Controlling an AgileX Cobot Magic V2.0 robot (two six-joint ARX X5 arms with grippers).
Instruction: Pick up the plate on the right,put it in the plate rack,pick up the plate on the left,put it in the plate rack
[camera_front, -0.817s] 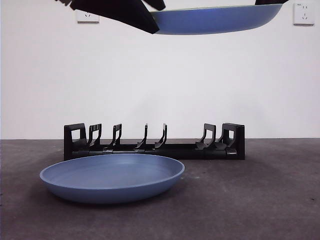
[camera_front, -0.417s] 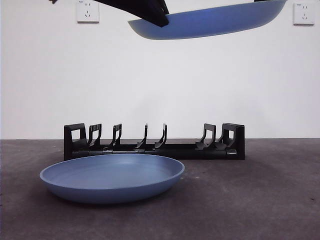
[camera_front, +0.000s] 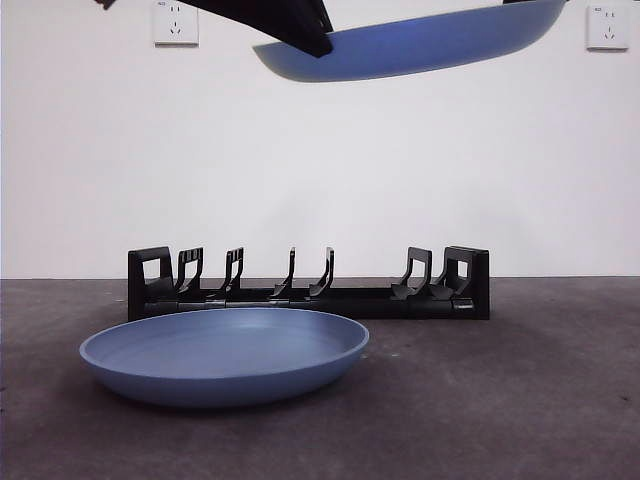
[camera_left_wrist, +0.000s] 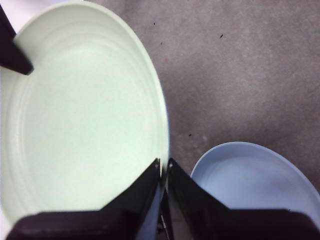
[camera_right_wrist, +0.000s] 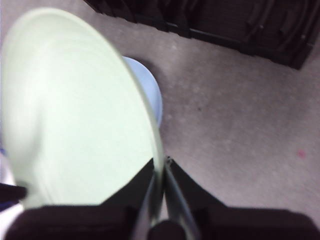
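A plate, blue beneath and pale green inside, hangs tilted high above the table with its right side up. Both grippers pinch its rim. My left gripper is shut on the plate's edge. My right gripper is shut on the opposite edge of the same plate. A second blue plate lies flat on the table at the front left, and it shows below in both wrist views. Behind it stands the black plate rack, with nothing in its slots.
The dark table runs back to a white wall with two sockets. A black arm comes in at the top left, over the lying plate.
The held plate has shifted left and tilted, its right side rising and its left edge dipping. The plate on the table and the rack have not moved.
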